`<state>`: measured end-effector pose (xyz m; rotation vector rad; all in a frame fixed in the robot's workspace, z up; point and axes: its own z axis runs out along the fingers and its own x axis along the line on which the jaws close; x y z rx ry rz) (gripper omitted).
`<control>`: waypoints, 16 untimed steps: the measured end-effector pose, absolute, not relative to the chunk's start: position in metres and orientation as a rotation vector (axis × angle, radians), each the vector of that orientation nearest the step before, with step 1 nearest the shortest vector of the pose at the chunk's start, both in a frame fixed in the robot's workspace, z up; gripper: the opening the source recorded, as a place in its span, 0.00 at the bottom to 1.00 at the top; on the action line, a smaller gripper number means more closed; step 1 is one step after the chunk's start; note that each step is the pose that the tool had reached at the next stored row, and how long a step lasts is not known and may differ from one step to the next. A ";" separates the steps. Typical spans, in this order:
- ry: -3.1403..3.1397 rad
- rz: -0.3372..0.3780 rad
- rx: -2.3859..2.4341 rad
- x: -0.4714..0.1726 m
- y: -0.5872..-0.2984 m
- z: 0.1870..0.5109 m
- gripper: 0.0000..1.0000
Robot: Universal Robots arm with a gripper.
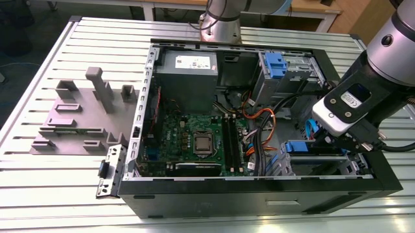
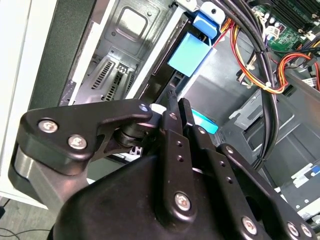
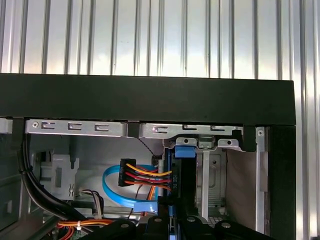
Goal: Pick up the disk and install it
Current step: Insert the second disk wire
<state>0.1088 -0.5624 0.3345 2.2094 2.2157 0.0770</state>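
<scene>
The disk (image 3: pixel 181 175) stands on edge in the drive bay at one corner of the open computer case (image 1: pixel 259 194), showing a blue side rail and a blue tab. In the exterior view its blue end (image 1: pixel 300 145) shows at the lower bay on the right. My gripper (image 2: pixel 178 102) reaches down into the case there, its black fingers close together and shut on the disk's near end. The gripper's (image 3: pixel 172 212) base lies just below the disk in the first wrist view. Most of the grip itself is hidden by the gripper body.
Orange, black and blue cables (image 1: pixel 259 126) run beside the bay, and a connector (image 3: pixel 127 172) hangs close to the disk. The case also holds a motherboard (image 1: pixel 194 141), a grey box with a white sticker (image 1: pixel 186 65) and an upper cage with a blue latch (image 1: pixel 275 63). A grey fixture plate (image 1: pixel 81 116) lies on the slatted table.
</scene>
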 end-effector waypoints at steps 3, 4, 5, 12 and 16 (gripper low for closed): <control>2.216 0.077 2.210 0.109 -0.562 0.334 0.16; 2.216 0.077 2.209 0.109 -0.562 0.334 0.16; 2.216 0.077 2.210 0.109 -0.562 0.334 0.16; 2.216 0.077 2.210 0.109 -0.563 0.337 0.16; 2.216 0.077 2.210 0.109 -0.564 0.337 0.16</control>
